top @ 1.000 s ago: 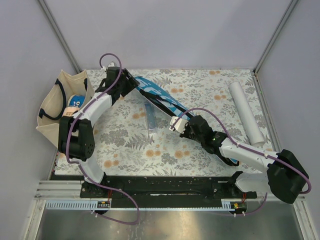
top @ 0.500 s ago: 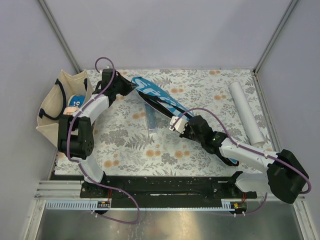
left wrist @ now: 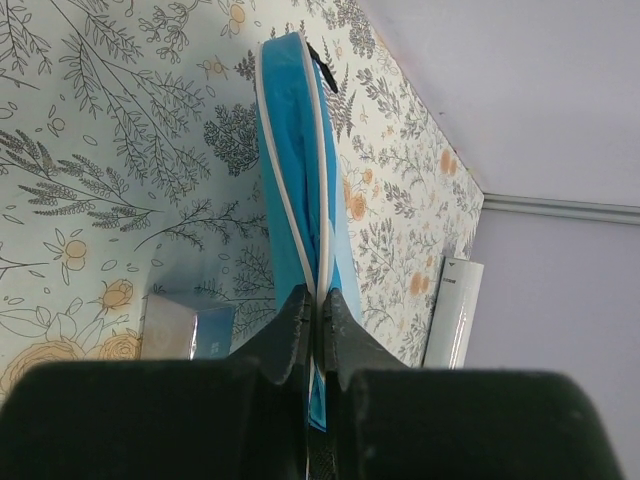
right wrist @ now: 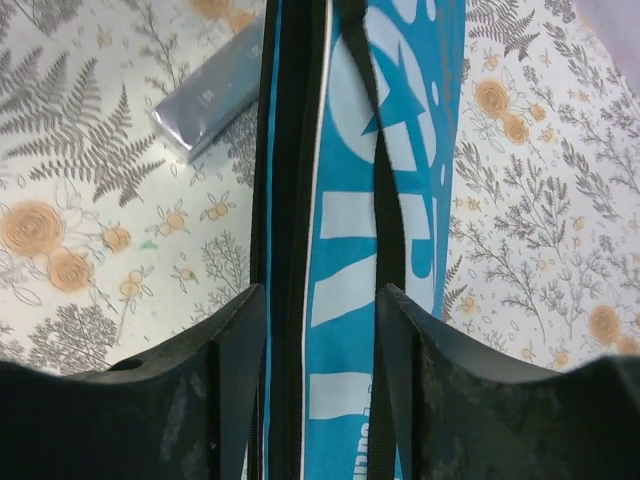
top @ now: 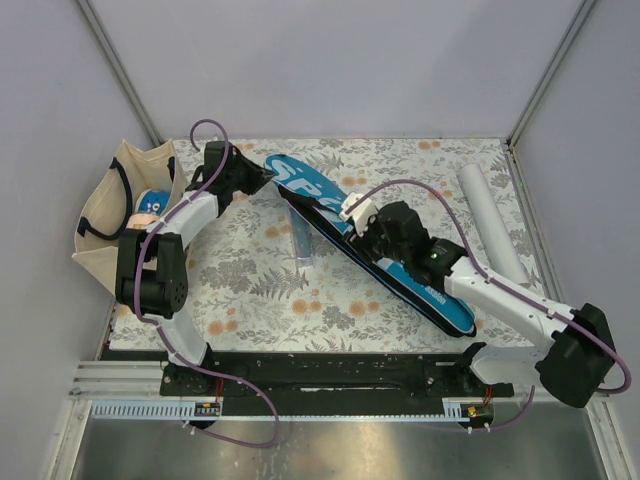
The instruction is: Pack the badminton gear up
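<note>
The blue "SPORT" cover point(top: 306, 184) of the badminton gear lies diagonally across the table, edged in black. My left gripper point(top: 265, 178) is shut on its far-left edge. In the left wrist view the white-piped rim of the cover point(left wrist: 296, 180) is pinched between the gripper's point(left wrist: 318, 302) two fingers. My right gripper point(top: 352, 222) hovers open over the middle of the cover point(right wrist: 420, 150), its fingers point(right wrist: 240, 330) straddling the black zip edge and strap without gripping. The long white tube point(top: 490, 225) lies at the right of the table.
A small grey-blue box point(top: 300, 237) sits beside the cover's left edge, also in view as the box point(right wrist: 210, 92). A beige tote bag point(top: 105, 205) with something blue and white inside stands at the table's left edge. The tube point(left wrist: 452, 310) shows past the cover.
My left gripper has closed on the cover's far edge. My right gripper has opened, let go of the cover and moved up toward its middle; the cover's near end now lies flat.
</note>
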{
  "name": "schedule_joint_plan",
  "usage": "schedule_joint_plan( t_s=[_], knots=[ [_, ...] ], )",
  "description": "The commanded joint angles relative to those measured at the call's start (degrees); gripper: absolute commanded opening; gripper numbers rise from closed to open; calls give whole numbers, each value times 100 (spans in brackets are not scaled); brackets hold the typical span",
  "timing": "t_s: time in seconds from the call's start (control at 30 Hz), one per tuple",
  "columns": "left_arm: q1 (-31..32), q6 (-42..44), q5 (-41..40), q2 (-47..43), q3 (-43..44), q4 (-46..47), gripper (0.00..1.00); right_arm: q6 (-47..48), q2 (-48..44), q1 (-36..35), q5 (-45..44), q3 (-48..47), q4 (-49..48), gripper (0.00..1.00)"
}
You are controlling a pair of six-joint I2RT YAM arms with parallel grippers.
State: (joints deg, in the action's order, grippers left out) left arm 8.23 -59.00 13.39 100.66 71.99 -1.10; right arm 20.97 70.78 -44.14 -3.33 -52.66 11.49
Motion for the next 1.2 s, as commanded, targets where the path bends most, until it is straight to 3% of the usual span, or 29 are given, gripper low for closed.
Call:
schedule_joint_plan(
  t_s=[0.0,0.17,0.43,0.5,0.57,0.63,0.77,0.93,1.1,1.17],
  knots=[
    [-6,-182,235,-64,0,585,0,-839,233,580,710,-569,459,58],
    [-6,-199,252,-64,-35,646,0,-1007,769,1284,1307,-745,407,60],
    [-6,-191,287,-117,-53,664,0,-656,1648,1522,1854,-1035,530,64],
    [-6,-191,279,-117,-53,655,0,-603,1789,1540,1880,-1131,574,54],
    [-14,-191,278,-117,-62,655,0,-655,1851,1531,1950,-1219,627,34],
    [-6,-191,270,-117,-71,647,0,-700,1817,1531,1977,-1307,732,20],
    [-6,-191,252,-117,-88,638,0,-752,1501,1531,2012,-1317,908,2],
    [-6,-234,217,-134,-115,682,0,-1348,895,1496,2940,-1107,926,0],
    [-6,-269,173,-222,-185,699,0,-2061,402,1443,3655,-184,215,0],
    [-6,-296,129,-240,-211,708,0,-2745,453,1330,3822,106,-189,0]
  ],
)
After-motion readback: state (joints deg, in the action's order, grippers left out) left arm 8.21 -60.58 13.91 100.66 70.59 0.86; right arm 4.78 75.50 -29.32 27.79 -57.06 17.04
